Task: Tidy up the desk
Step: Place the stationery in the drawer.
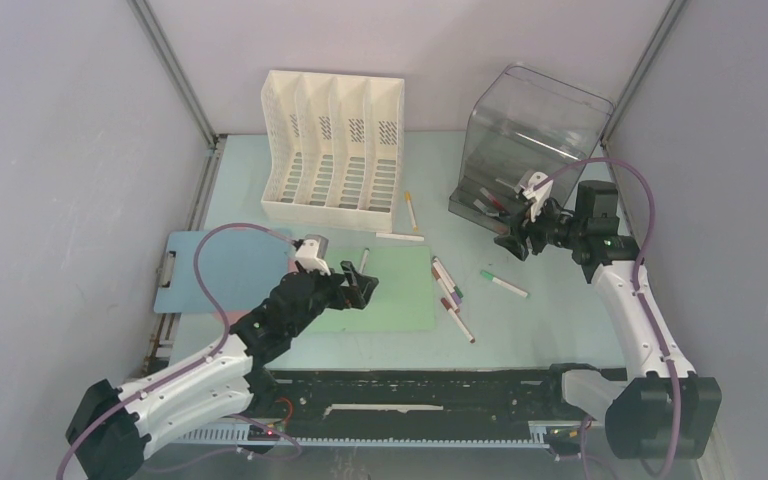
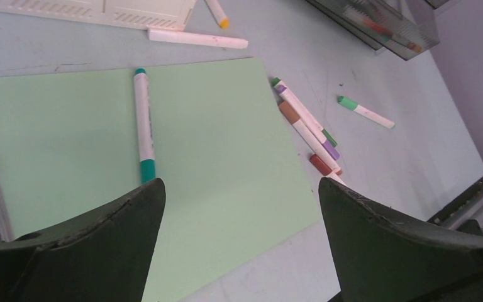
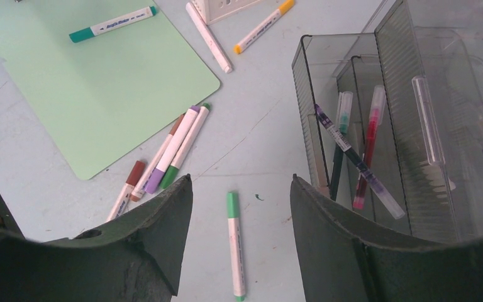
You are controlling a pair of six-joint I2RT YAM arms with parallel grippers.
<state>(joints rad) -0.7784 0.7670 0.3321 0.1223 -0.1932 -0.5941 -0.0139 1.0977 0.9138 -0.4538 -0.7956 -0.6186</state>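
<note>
Pale mint bench (image 1: 560,330) spans the walled bay, markers (image 1: 450,297) loose at centre. Left claw (image 1: 360,283), spread and empty, over clipboard's (image 1: 400,305) teal marker (image 1: 364,260); right claw (image 1: 512,243), spread and empty, above green-capped marker (image 1: 503,284) near smoky organiser (image 1: 530,140), apparently for pickup.

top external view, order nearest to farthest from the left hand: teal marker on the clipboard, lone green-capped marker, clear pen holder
From the left hand:
1. teal marker, just beyond it
2. green-capped marker, to its right
3. clear pen holder, far right corner
</note>
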